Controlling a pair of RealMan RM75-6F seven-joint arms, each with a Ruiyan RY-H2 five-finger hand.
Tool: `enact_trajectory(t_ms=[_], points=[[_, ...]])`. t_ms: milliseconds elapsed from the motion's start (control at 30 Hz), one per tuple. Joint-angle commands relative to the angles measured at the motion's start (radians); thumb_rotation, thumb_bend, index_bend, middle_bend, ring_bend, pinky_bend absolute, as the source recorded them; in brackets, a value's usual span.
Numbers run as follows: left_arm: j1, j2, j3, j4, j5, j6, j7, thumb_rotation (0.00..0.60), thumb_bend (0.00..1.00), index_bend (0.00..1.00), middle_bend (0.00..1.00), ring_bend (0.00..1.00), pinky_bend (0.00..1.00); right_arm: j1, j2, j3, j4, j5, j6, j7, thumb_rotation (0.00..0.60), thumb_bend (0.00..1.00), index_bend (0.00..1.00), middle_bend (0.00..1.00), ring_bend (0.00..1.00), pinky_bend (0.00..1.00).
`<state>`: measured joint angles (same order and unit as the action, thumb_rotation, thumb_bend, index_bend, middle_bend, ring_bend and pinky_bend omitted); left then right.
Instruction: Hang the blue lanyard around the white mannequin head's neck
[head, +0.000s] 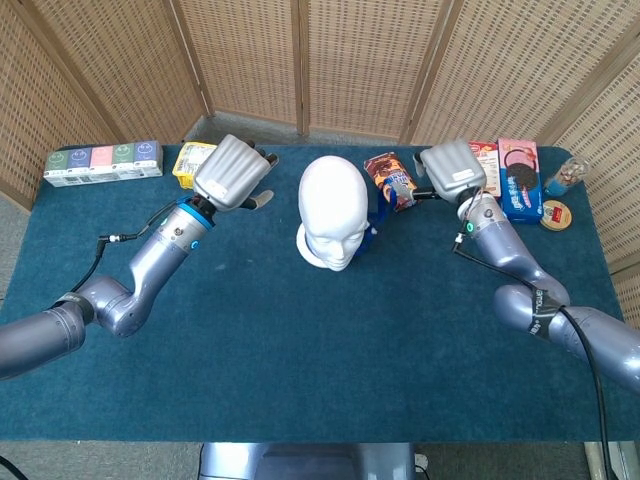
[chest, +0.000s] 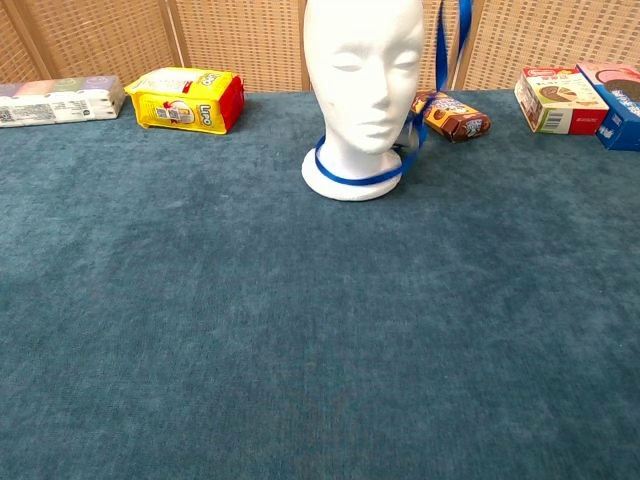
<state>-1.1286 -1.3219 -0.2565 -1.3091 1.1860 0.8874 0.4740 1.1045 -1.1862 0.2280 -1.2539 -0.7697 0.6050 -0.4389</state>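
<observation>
The white mannequin head (head: 333, 210) stands upright at the back middle of the blue table. In the chest view the blue lanyard (chest: 350, 178) lies looped round the base of its neck (chest: 352, 160). From the head's right side the strap rises steeply out of the top of that view. My right hand (head: 452, 170) hovers to the right of the head and holds the strap's upper end, its fingers mostly hidden under its back. My left hand (head: 233, 172) hangs to the left of the head with its fingers apart, holding nothing. Neither hand appears in the chest view.
A yellow packet (chest: 187, 98) lies at the back left, to the left of it a row of small boxes (head: 103, 163). A brown snack pack (chest: 452, 112) lies to the right of the head, a little behind it. Cookie boxes (head: 518, 178) and a small jar (head: 565, 178) stand at the back right. A wicker screen (head: 300, 60) closes the rear.
</observation>
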Motion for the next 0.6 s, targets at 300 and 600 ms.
enact_trajectory(t_ms=[300,600], points=[[0.013,0.013,0.002,-0.016,-0.005,0.010,0.002,0.394,0.27,0.48,0.61,0.56,0.73,0.012,0.022,-0.030,-0.024,0.051,0.016,0.006,0.000,0.26,0.43,0.50,0.66,0.78],[0.065,0.056,0.003,-0.070,-0.038,0.040,-0.023,0.384,0.27,0.48,0.61,0.56,0.72,-0.032,0.020,-0.009,-0.043,0.023,0.111,0.069,0.000,0.25,0.43,0.50,0.67,0.80]])
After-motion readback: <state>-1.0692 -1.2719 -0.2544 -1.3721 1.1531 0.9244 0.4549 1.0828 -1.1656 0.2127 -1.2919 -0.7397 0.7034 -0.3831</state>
